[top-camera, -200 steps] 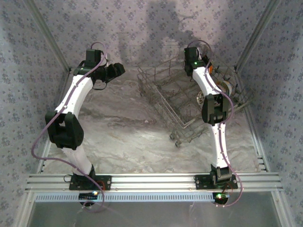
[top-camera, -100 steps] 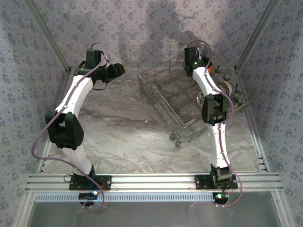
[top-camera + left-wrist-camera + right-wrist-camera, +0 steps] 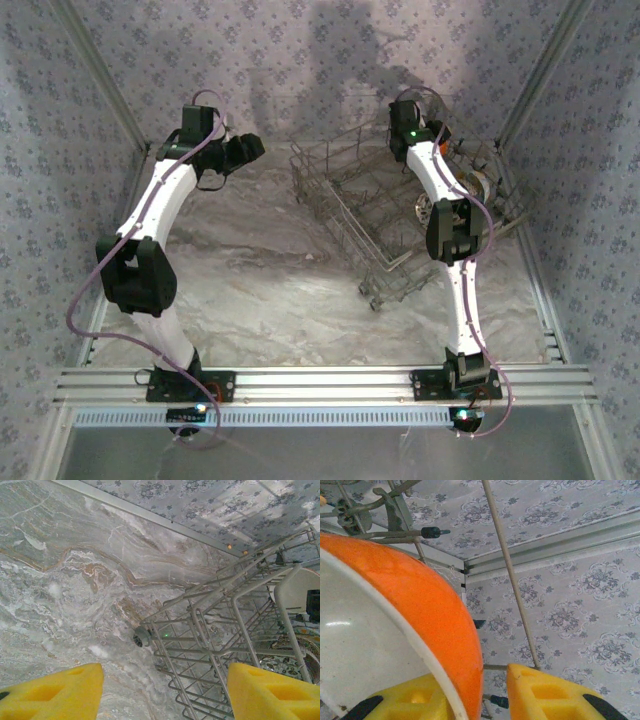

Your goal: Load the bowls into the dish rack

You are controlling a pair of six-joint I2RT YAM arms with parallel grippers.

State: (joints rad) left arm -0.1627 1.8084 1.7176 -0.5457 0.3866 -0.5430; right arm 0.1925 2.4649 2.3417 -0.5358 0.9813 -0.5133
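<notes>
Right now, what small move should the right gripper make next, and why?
Probably open the right gripper wider, then back straight off: its fingers straddle the wall of the orange bowl, a gap shows beside one finger, and dish rack wires stand close behind it.

Large wire-grid metal dish rack (image 3: 400,215): plain dull grey.
Round glazed bowl (image 3: 435,615) among the rack's wires: bright orange outside, white rim, glossy off-white inside.
Small round bowl (image 3: 287,660) inside the rack: pale ground, dark busy ornament.
Flat tabletop (image 3: 250,280) under the rack: grey-white marble print, tan veins.
Enclosure walls (image 3: 300,60) behind the rack: lilac-grey, repeating floral medallions.
Foam pads (image 3: 50,692) on the left gripper (image 3: 165,695) and right gripper (image 3: 487,700): bright yellow.
Jointed robot arms (image 3: 165,200): white, black joints, purple cables.
</notes>
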